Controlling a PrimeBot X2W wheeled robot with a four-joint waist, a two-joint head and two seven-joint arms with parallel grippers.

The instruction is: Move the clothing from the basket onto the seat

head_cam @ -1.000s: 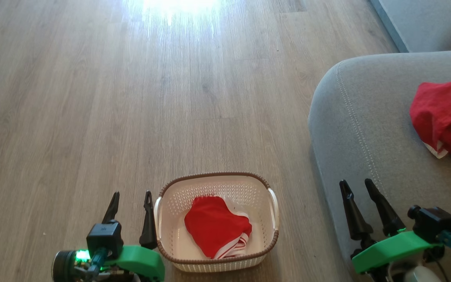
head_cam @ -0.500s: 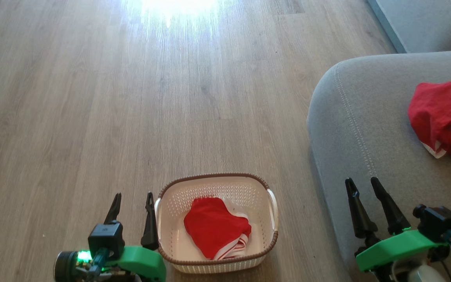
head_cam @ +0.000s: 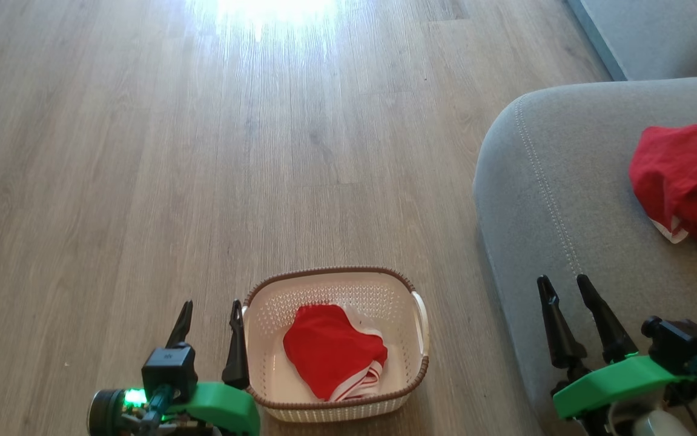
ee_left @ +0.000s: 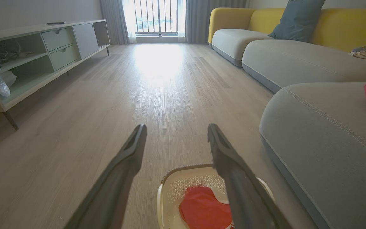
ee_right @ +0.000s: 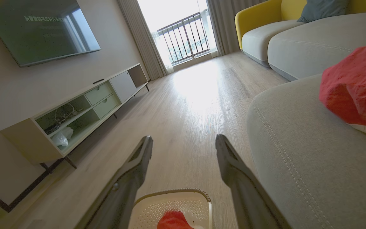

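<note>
clothing (head_cam: 330, 357): one piece in basket (head_cam: 324, 293); one, maybe two, on seat (head_cam: 566, 212) | left hand (head_cam: 212, 304), right hand (head_cam: 562, 280): spread, empty

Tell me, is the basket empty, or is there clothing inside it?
Not empty. A red garment with white stripes lies crumpled on the floor of the basket.

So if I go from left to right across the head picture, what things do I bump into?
First the left gripper → basket holding red clothing → right gripper → red garment lying on the grey seat.
</note>
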